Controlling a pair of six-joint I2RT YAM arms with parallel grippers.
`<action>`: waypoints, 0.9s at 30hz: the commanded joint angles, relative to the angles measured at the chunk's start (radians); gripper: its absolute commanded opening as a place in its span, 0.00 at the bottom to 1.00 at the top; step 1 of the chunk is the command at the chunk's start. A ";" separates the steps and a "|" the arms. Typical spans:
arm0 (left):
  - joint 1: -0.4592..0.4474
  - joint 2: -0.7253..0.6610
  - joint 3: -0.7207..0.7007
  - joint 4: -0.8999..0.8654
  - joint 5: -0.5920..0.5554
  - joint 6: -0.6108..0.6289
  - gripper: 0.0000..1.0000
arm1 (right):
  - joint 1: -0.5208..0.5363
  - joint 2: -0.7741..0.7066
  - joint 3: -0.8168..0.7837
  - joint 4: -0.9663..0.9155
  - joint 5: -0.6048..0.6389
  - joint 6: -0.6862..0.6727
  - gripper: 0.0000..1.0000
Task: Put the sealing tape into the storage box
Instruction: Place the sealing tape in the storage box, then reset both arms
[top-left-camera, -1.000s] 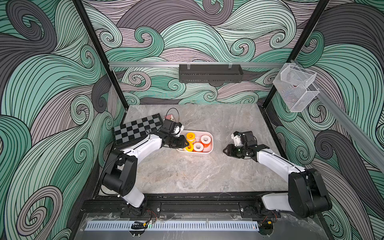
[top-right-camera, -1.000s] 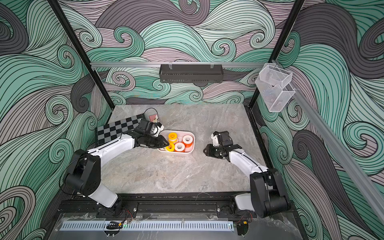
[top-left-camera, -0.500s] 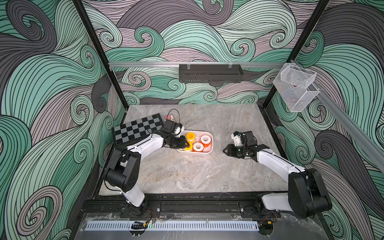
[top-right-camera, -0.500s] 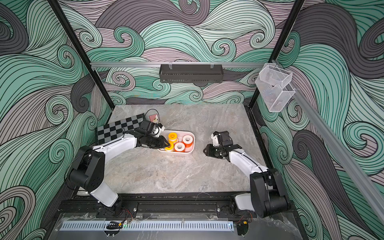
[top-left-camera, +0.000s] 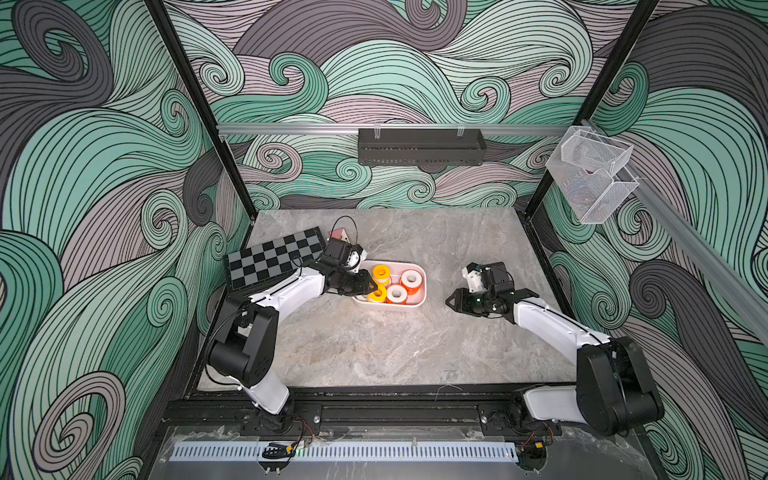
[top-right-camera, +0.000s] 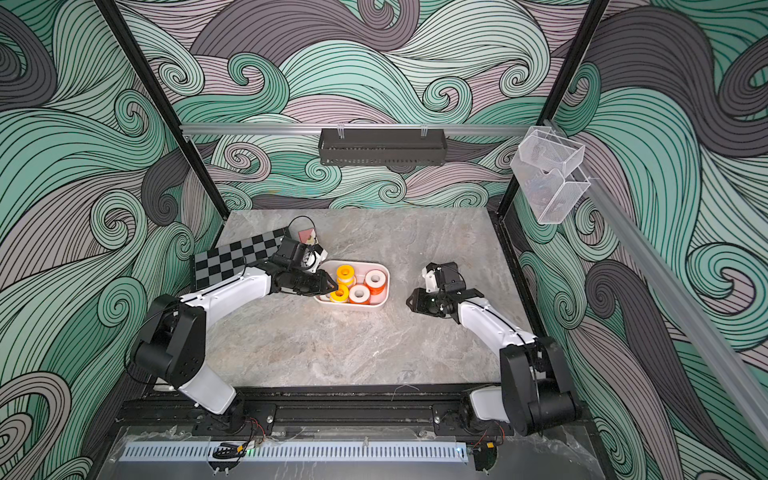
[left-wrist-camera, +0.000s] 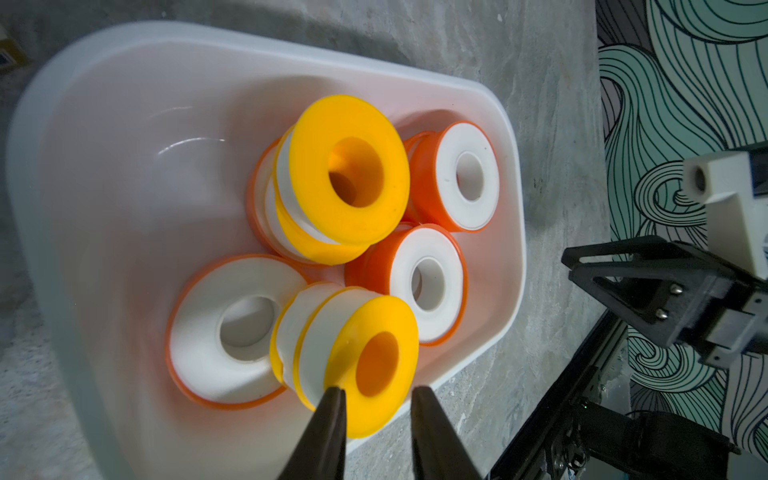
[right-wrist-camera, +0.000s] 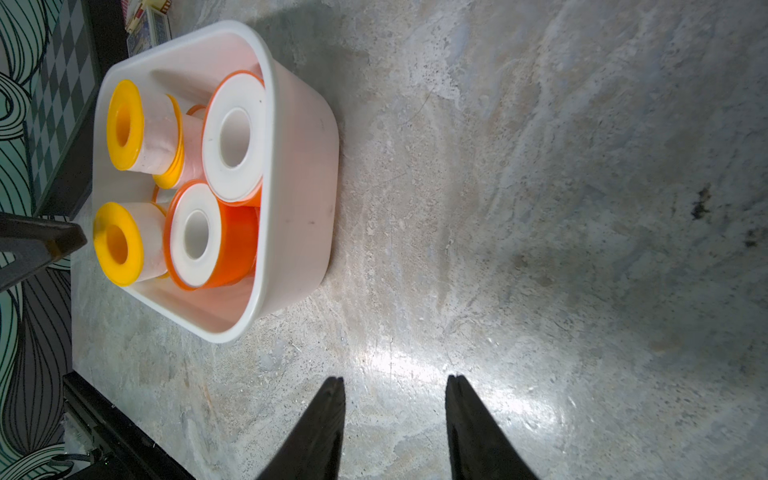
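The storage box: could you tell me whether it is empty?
Not empty: the storage box holds several sealing tape rolls, yellow and orange-sided.

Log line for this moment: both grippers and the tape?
left gripper: jaws astride yellow roll in storage box, grip unclear | right gripper: open, empty, over table | other rolls: in box

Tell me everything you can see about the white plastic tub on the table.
The shallow white plastic tub is rectangular with rounded corners, smooth, glossy and slightly translucent, open-topped. It stands flat near the middle of the grey marbled tabletop. Yellow-flanged tape rolls and orange-sided, white-faced ones are piled toward one end; the rest of its floor is bare. The left gripper hovers at its rim beside a yellow roll.
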 joint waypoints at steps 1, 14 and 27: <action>0.007 -0.048 -0.002 0.017 0.041 -0.002 0.32 | 0.007 -0.025 -0.008 0.000 -0.006 -0.001 0.44; 0.007 -0.115 -0.050 0.033 -0.023 -0.014 0.32 | 0.007 -0.042 -0.011 0.000 -0.002 -0.006 0.44; 0.005 -0.405 -0.277 0.218 -0.153 -0.018 0.36 | 0.008 -0.091 -0.027 0.024 0.011 -0.010 0.44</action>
